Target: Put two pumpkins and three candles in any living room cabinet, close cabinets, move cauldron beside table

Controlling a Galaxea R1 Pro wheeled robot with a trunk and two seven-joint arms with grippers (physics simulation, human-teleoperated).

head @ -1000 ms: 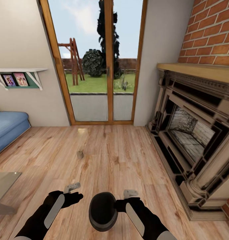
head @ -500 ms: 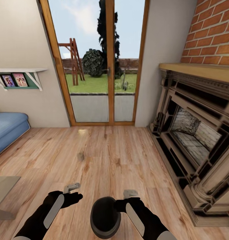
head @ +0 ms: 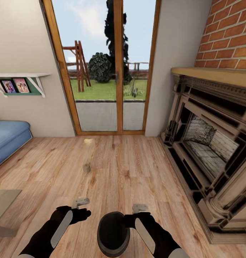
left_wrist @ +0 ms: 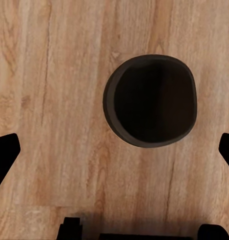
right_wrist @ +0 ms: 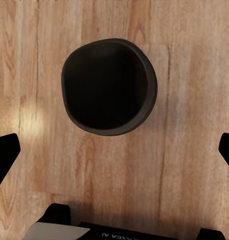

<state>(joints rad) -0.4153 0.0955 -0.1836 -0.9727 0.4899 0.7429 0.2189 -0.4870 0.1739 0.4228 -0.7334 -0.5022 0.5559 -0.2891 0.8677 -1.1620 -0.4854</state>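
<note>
Head view puts the dark, round, open-mouthed cauldron [head: 113,233] on the light wooden plank floor [head: 137,168] right in front of me, between my two arms and close to my base. I see it from above through both wrist cameras too: its black hollow and thick brown-black rim [left_wrist: 150,100] sit on the planks ahead of the left gripper [left_wrist: 114,150], and likewise ahead of the right gripper [right_wrist: 114,150], where the cauldron [right_wrist: 108,85] stands free of the fingers. In each wrist picture the dark fingertips sit at opposite edges with bare floor between them, so I read both grippers as spread wide and holding nothing. From the head camera the left gripper [head: 81,202] hovers just beside the cauldron on its left, and the right gripper [head: 140,207] just beside it on its right.

Farther out on the floor, a short pale grey stubby candle [head: 87,167] stands alone, well apart from the cauldron, toward the wood-framed glass doors [head: 117,71]. A corner of a glass-topped desk [head: 3,200] shows at my near left, a blue sofa [head: 8,136] beyond it, and a white wall shelf with framed pictures [head: 20,84] above. An ornate stone fireplace [head: 208,143] under red brick fills my right side.
</note>
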